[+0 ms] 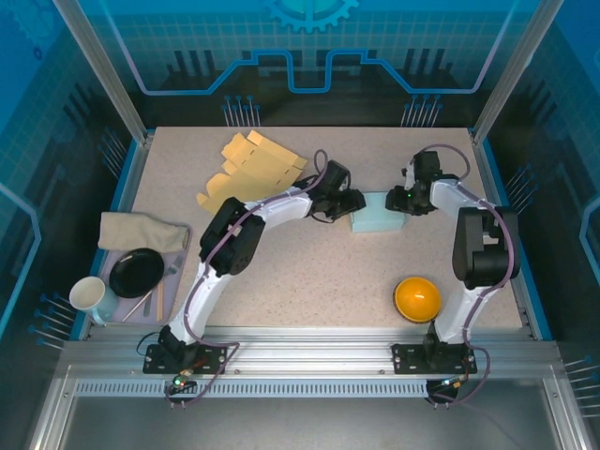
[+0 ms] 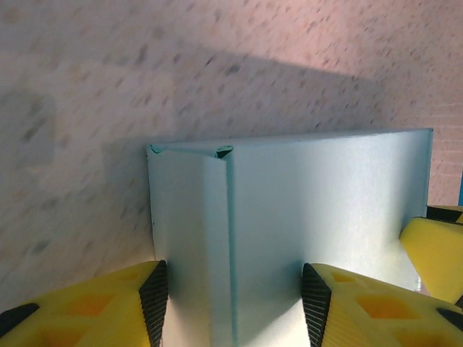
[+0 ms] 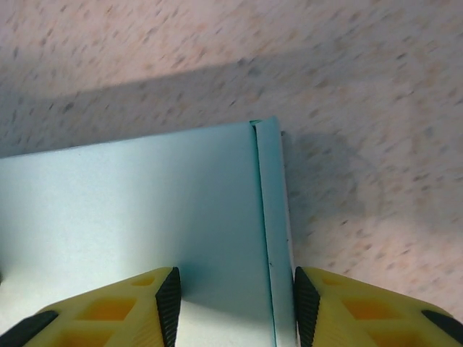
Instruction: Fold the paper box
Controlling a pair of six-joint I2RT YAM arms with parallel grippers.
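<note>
The light blue paper box [image 1: 375, 219] lies in the middle of the table, with a gripper at each end. My left gripper [image 1: 353, 201] is over its left end. In the left wrist view the box [image 2: 325, 195] lies under the left gripper [image 2: 235, 303]: one pad sits at the box's left edge, the other over its face, and a folded strip runs between them. My right gripper [image 1: 397, 199] is over the right end. In the right wrist view the right gripper [image 3: 231, 303] spans the box [image 3: 145, 202] from its face to the right edge. Both stand part open, clamping nothing.
Flat yellow cardboard [image 1: 251, 169] lies at the back left. An orange bowl [image 1: 416, 298] sits at the front right. At the left edge a tray [image 1: 111, 292] holds a black bowl [image 1: 136, 272], a beige cloth [image 1: 141, 232], a mug [image 1: 88, 295] and utensils.
</note>
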